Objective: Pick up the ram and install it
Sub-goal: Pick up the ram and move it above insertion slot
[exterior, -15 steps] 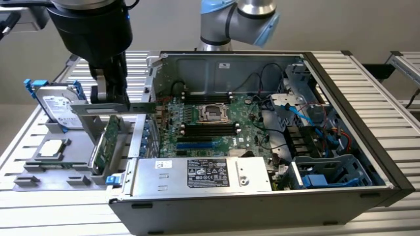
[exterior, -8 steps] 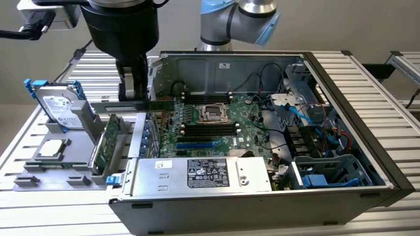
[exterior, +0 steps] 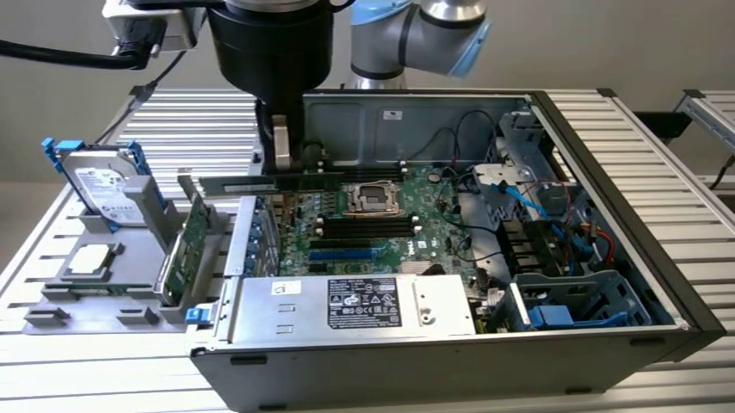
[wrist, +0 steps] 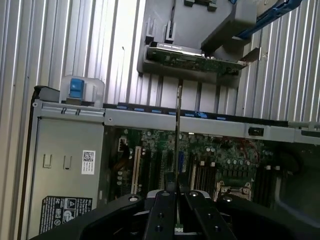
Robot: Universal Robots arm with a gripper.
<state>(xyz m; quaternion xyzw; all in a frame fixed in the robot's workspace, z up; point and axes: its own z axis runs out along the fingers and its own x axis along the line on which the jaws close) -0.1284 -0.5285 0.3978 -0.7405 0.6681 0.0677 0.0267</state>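
Above the open computer case [exterior: 643, 284], the gripper [exterior: 296, 165] hangs with its fingers closed narrowly on the ram [exterior: 267, 183]. The ram is held level and on edge, clear of everything below it. In the wrist view, the gripper [wrist: 177, 194] pinches the middle part of the ram [wrist: 178, 125], which runs edge-on as a thin line across the case wall [wrist: 210, 125].

One end of the ram lies over the inside of the case, above the motherboard [exterior: 344, 249]. The other end projects past the case wall on the exterior view's left.

Inside the case, the black memory slots [exterior: 365, 225] lie beside the processor socket [exterior: 377, 196]. A silver power supply [exterior: 356, 303] with a label occupies the near part of the case.

Outside the case, on the exterior view's left, a grey fixture [exterior: 81, 297] stands on the slatted table [exterior: 184, 120]. The fixture carries an upright green expansion card [exterior: 184, 249] just beside the case, and an upright hard drive [exterior: 103, 185] farther from the case.
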